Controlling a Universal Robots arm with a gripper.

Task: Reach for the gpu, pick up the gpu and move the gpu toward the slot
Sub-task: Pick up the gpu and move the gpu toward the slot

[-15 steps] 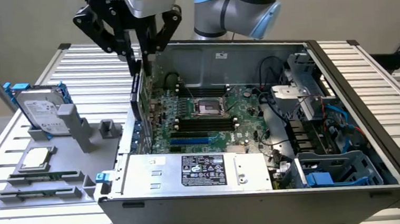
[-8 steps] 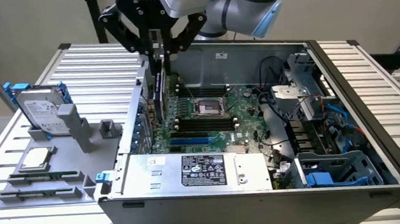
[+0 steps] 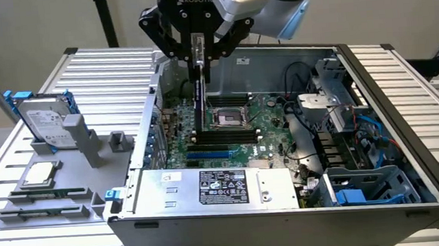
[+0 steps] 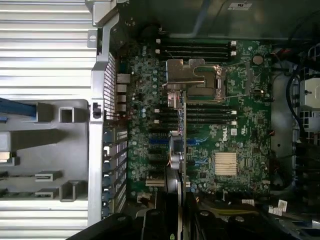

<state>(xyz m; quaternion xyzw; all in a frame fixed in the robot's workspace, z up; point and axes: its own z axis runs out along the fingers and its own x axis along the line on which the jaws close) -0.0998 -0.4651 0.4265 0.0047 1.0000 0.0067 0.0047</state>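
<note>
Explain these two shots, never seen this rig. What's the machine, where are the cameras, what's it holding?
A black robot arm's gripper hangs over an open grey computer case lying on a ribbed metal table. One picture comes from a camera off the arm; the other from a camera on the wrist, looking down onto the green motherboard. The gripper is shut on the thin green gpu card, held upright, edge-down, above the board. On the exterior view's left, a grey plastic holder carries a silver hard drive with blue rails and narrow memory sticks.
</note>
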